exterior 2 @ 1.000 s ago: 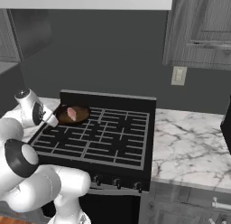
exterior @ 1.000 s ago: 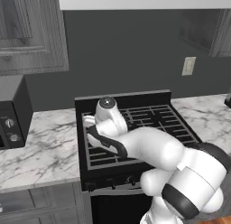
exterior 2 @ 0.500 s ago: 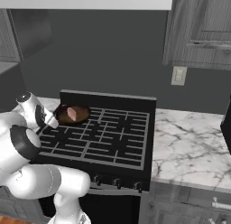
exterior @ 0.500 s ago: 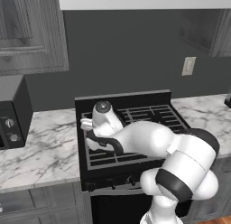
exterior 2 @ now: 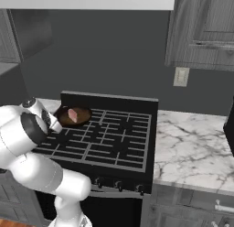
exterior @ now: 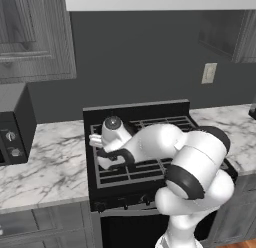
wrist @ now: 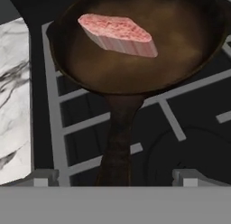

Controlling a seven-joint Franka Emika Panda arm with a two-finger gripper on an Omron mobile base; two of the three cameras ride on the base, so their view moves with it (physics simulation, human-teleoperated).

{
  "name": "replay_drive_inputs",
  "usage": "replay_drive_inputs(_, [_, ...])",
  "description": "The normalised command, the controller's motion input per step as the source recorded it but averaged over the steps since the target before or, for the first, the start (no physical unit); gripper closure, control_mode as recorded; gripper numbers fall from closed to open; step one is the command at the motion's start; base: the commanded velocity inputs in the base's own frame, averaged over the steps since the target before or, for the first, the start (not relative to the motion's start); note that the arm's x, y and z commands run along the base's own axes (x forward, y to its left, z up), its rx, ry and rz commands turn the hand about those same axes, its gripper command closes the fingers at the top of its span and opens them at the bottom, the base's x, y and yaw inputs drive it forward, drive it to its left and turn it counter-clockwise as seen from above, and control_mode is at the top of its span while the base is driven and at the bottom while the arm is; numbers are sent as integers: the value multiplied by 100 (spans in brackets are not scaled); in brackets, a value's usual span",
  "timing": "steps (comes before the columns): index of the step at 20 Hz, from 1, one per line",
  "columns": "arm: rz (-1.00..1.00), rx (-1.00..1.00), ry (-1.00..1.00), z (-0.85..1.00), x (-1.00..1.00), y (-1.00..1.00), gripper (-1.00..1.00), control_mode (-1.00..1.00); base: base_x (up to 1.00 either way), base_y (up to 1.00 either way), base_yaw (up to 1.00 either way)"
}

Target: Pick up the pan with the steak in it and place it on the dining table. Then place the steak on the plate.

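Observation:
The pan (wrist: 135,47), a dark brown round skillet, sits on the stove's back left burner with its short handle (wrist: 115,146) pointing toward me. The steak (wrist: 118,34), a pinkish-red slab, lies inside it. My gripper (wrist: 117,179) is open, low over the grate, with the end of the handle between its two fingertips; I cannot tell whether they touch it. From the right base view the pan (exterior 2: 73,116) and steak (exterior 2: 73,114) sit just beyond my white wrist. The dining table and the plate are out of view.
The black stove (exterior: 150,174) has grey grates and is flanked by marble counters (exterior: 50,162) (exterior 2: 192,148). A dark appliance (exterior: 15,124) stands on the left counter. Cabinets and a range hood hang above. The marble counter edge (wrist: 16,96) lies close left of the pan.
My hand has dropped a little lower and further left over the stove, and the elbow has swung up and round. The jaws stay open; the pan and steak have not moved.

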Motion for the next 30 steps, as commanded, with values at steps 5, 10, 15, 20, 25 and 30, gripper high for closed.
replay_drive_inputs(5, [0,0,0,-27,16,0,-100,-100,0,0,0])
replay_drive_inputs(10, [0,0,0,-24,17,4,-100,-100,0,0,0])
replay_drive_inputs(15, [0,0,0,-24,17,8,-100,-100,0,0,0])
replay_drive_inputs(20, [0,-3,0,-23,16,12,100,-100,0,0,0])
replay_drive_inputs(25, [0,-1,1,-3,5,3,100,-100,0,0,0])
replay_drive_inputs(30, [-2,0,-1,18,0,0,100,-100,0,0,0])
